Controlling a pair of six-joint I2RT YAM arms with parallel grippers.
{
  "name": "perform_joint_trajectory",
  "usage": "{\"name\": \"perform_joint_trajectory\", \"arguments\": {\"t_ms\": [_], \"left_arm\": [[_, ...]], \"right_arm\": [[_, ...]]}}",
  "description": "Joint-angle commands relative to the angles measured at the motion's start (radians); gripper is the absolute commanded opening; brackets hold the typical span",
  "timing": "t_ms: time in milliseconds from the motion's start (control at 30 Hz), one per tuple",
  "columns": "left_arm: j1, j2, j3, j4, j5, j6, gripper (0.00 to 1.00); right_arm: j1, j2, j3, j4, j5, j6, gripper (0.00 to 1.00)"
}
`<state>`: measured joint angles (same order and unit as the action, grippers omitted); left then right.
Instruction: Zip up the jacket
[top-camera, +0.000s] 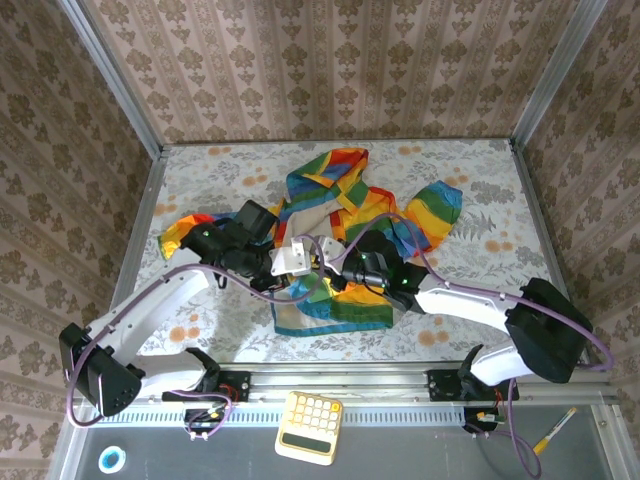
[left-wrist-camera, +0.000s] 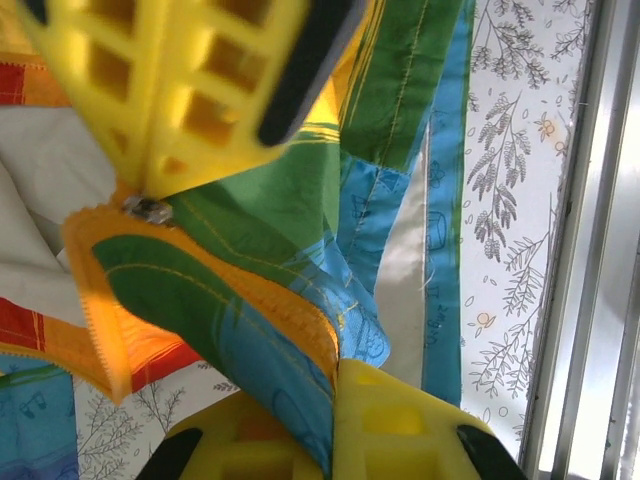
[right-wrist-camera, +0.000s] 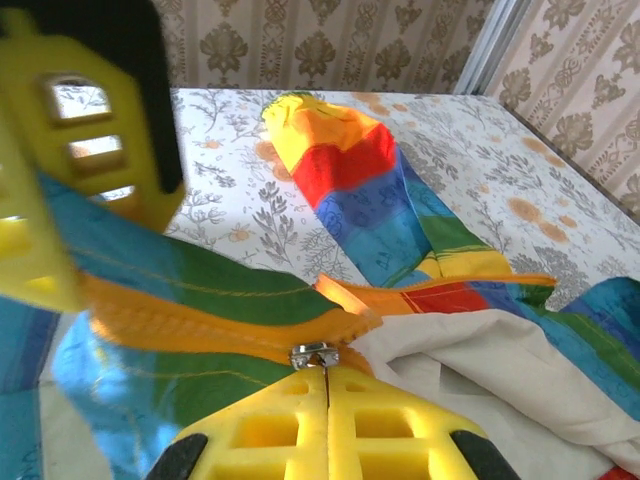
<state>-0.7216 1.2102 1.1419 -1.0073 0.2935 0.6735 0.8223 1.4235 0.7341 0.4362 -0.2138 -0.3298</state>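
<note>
The rainbow-striped jacket (top-camera: 340, 215) lies spread in the middle of the floral table, its beige lining showing. My left gripper (left-wrist-camera: 338, 378) is shut on the jacket's lower front edge, where blue-green fabric and orange zipper tape run between its yellow fingers. My right gripper (right-wrist-camera: 328, 378) is shut on the pull of the metal zipper slider (right-wrist-camera: 316, 354), which sits on the orange zipper (right-wrist-camera: 200, 320). Below the slider the zipper is joined; above it the tape parts toward the lining. From above, the left gripper (top-camera: 307, 284) and the right gripper (top-camera: 338, 278) meet over the jacket's lower front.
A sleeve (right-wrist-camera: 350, 190) stretches across the table beyond the slider. The metal table rail (left-wrist-camera: 590, 250) runs close by the jacket hem. On the near ledge lie a calculator (top-camera: 310, 425), a yellow pen (top-camera: 553, 432) and a tape roll (top-camera: 111, 459). Patterned walls enclose the table.
</note>
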Motion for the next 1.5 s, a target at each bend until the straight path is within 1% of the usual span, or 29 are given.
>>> {"name": "perform_joint_trajectory", "arguments": {"t_ms": [0,167,367,733,800,900,933,1033,1100,1167,1233,1367,1433,1467], "left_arm": [[-0.031,-0.05,0.004,-0.117,0.019,-0.027,0.0],[-0.035,-0.086,-0.013,-0.127,-0.003,-0.071,0.0],[-0.035,-0.129,-0.036,-0.138,-0.019,-0.083,0.0],[-0.044,-0.133,-0.047,-0.157,-0.03,-0.102,0.0],[-0.047,-0.135,-0.05,-0.156,-0.028,-0.105,0.0],[-0.048,-0.136,-0.059,-0.141,-0.028,-0.104,0.0],[-0.048,-0.137,-0.063,-0.135,-0.028,-0.103,0.0],[-0.049,-0.136,-0.07,-0.116,-0.027,-0.091,0.0],[-0.05,-0.143,-0.076,-0.102,-0.026,-0.075,0.0],[-0.057,-0.154,-0.092,-0.082,-0.046,-0.052,0.0],[-0.064,-0.159,-0.102,-0.065,-0.078,-0.032,0.0],[-0.064,-0.146,-0.116,-0.051,-0.14,-0.01,0.0],[-0.065,-0.124,-0.114,-0.046,-0.158,-0.041,0.0],[-0.065,-0.108,-0.107,-0.041,-0.159,-0.081,0.0]], "right_arm": [[-0.044,0.035,0.03,-0.055,0.16,0.03,0.0],[-0.062,0.051,0.036,-0.055,0.17,0.052,0.0],[-0.081,0.055,0.031,-0.057,0.176,0.049,0.0],[-0.108,0.058,0.067,-0.11,0.22,0.036,0.0],[-0.12,0.058,0.077,-0.112,0.177,0.023,0.0],[-0.132,0.037,0.054,-0.073,0.035,-0.026,0.0],[-0.131,0.025,0.032,-0.046,-0.016,-0.045,0.01],[-0.126,-0.021,-0.036,0.023,-0.131,-0.079,0.16],[-0.124,-0.025,-0.04,-0.004,-0.208,-0.08,0.27],[-0.122,-0.025,-0.013,-0.075,-0.288,-0.078,0.33],[-0.114,-0.008,0.003,-0.103,-0.33,-0.074,0.36],[-0.093,0.054,0.024,-0.095,-0.358,-0.039,0.36],[-0.077,0.096,0.045,-0.12,-0.354,-0.003,0.36],[-0.068,0.117,0.057,-0.146,-0.332,0.023,0.36]]}}
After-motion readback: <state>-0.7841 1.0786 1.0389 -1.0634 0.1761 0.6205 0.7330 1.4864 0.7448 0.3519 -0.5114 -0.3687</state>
